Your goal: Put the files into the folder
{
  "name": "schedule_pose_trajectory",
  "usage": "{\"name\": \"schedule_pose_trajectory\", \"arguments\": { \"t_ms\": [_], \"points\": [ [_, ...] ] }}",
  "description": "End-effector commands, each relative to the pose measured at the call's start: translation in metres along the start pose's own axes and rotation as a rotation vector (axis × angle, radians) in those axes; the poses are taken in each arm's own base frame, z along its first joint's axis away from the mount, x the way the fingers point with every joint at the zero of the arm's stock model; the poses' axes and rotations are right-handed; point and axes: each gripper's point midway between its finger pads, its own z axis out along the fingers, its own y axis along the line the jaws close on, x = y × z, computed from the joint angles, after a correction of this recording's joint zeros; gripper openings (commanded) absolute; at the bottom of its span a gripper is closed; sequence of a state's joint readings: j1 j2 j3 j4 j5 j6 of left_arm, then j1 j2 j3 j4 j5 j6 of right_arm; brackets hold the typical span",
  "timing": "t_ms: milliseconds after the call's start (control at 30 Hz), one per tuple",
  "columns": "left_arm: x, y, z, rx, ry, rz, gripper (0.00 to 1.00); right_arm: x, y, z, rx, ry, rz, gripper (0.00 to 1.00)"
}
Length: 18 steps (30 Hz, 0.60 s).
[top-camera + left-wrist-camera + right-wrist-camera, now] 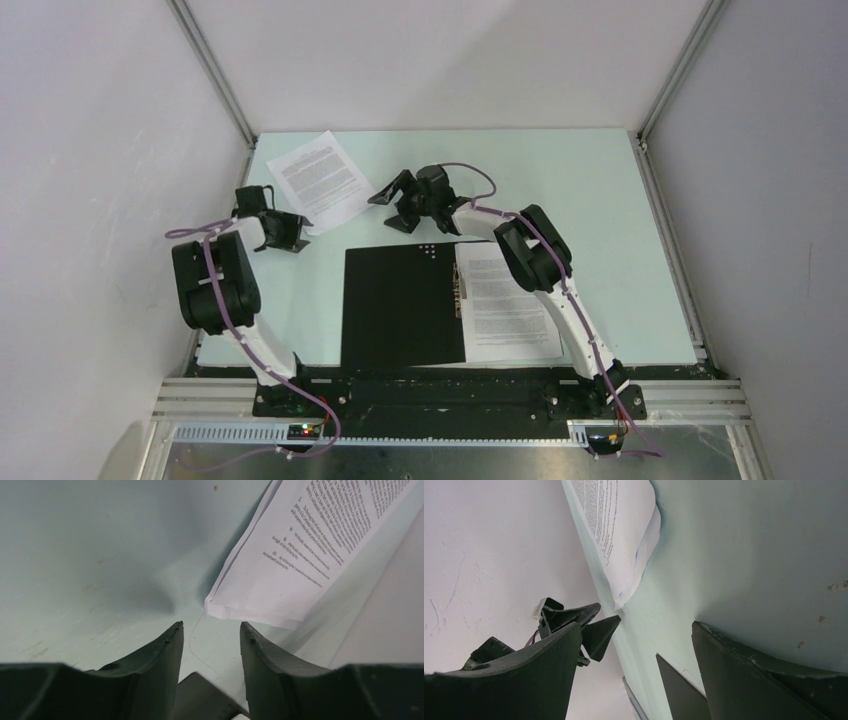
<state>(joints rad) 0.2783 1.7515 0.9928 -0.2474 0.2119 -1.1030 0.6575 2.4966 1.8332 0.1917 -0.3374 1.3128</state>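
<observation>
The folder lies open in the middle of the table, black inside up, with its metal spine clip. One printed file sheet lies on the folder's right cover. The second file sheet lies at the back left, slightly curled. My left gripper is open and empty, low over the table just short of that sheet's near corner. My right gripper is open and empty behind the folder, pointing left toward the same sheet. The folder's corner shows between its fingers.
White enclosure walls stand close on the left, back and right, and the back-left sheet almost touches the left wall. The left gripper shows in the right wrist view, near the sheet's corner. An aluminium rail runs along the near edge.
</observation>
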Motion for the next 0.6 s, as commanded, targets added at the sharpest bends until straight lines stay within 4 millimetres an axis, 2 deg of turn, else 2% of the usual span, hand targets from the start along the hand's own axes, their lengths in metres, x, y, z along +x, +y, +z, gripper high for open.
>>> {"name": "schedule_pose_trajectory", "arguments": {
  "t_ms": [0,100,267,567],
  "points": [
    [-0.006,-0.012,0.01,0.036,-0.047,-0.004,0.48,-0.008,-0.038,-0.005,0.116,-0.023,-0.001,0.86],
    [-0.003,-0.01,0.014,0.033,-0.045,-0.012,0.41,-0.009,-0.035,-0.006,0.107,-0.021,-0.003,0.86],
    [-0.002,-0.004,0.019,0.019,-0.055,-0.024,0.35,-0.012,-0.033,-0.007,0.098,-0.019,-0.003,0.86],
    [-0.001,0.001,0.026,-0.008,-0.071,-0.04,0.3,-0.016,-0.031,-0.007,0.083,-0.019,0.002,0.86]
  ]
}}
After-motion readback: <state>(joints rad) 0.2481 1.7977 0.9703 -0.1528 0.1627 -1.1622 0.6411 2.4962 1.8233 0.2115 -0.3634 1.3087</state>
